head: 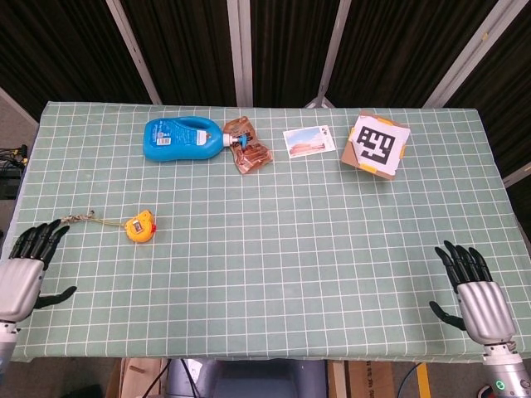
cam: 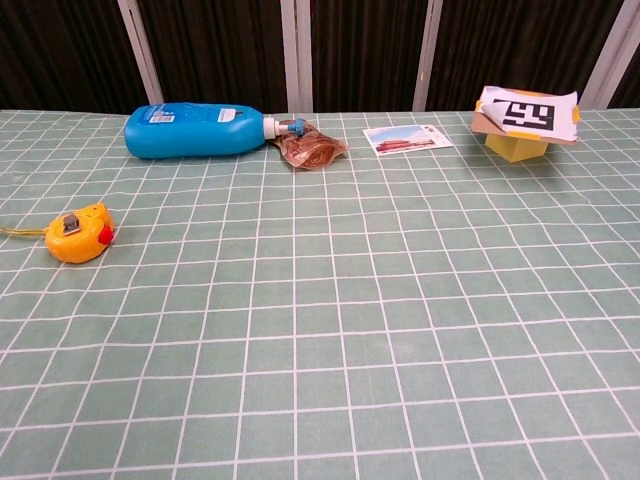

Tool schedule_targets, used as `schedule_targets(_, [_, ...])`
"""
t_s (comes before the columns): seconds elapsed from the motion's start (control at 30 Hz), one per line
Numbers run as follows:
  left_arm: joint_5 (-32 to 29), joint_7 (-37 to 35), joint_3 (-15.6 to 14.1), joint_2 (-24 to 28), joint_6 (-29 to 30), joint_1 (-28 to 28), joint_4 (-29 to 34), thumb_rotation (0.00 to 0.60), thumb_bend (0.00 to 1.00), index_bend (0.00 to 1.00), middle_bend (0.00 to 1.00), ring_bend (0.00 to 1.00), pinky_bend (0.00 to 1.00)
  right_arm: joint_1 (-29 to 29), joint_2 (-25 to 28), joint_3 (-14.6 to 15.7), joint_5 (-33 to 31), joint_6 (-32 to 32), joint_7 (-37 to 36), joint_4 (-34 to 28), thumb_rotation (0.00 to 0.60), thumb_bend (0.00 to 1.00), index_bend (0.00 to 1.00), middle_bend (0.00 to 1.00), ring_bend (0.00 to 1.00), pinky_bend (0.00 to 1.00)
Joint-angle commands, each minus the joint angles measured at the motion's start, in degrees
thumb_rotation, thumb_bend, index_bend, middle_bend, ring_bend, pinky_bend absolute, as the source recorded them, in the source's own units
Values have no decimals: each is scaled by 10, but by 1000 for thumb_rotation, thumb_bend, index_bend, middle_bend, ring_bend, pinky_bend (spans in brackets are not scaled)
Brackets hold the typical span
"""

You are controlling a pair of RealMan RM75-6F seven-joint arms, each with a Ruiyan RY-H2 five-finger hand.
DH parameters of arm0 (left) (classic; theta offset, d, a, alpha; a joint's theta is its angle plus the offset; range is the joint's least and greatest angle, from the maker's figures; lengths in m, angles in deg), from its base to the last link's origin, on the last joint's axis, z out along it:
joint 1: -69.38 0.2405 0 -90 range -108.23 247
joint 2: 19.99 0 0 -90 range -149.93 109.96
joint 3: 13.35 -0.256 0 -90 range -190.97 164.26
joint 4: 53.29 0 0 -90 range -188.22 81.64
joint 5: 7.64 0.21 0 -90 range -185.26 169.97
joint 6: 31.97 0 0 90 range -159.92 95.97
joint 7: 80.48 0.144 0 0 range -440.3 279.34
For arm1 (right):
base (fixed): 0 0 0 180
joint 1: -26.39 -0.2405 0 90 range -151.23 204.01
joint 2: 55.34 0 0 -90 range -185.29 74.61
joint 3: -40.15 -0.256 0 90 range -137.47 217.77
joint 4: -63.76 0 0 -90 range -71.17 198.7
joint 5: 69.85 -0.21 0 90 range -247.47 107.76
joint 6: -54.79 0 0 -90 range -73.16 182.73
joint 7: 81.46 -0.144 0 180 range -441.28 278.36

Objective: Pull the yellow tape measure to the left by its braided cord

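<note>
Head view first: yellow tape measure [head: 139, 227] lies on the green checked table [head: 274, 249] near its left edge, with the braided cord [head: 77, 219] trailing from it toward that edge. Left hand [head: 23, 274] sits at the front left corner, fingers spread and holding nothing, its fingertips close to the cord's end but apart from it. Right hand [head: 474, 294] sits at the front right corner, fingers likewise spread and empty. Along the back edge lie a blue bottle [head: 181, 138] on its side, a brown packet [head: 247, 149] touching its cap, a postcard [head: 309, 141] and a box [head: 377, 146] with a black-and-white marker. Chest view: the tape measure [cam: 80, 232] rests by the left edge, the bottle [cam: 196, 131], packet [cam: 310, 148], postcard [cam: 407, 138] and box [cam: 524, 118] behind; neither hand shows.
</note>
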Motion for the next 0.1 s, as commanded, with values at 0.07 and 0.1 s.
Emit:
schedule_targets(0.07, [35, 17, -22, -39, 13, 14, -58, 600, 0, 0, 0, 0, 0, 0, -1, 0, 1, 1, 2, 0, 600, 230, 0, 0, 0, 0])
schedule_targets(0.1, [33, 15, -21, -42, 13, 14, -62, 600, 0, 0, 0, 0, 0, 0, -1, 0, 1, 1, 3, 1, 600, 230, 0, 0, 0, 0])
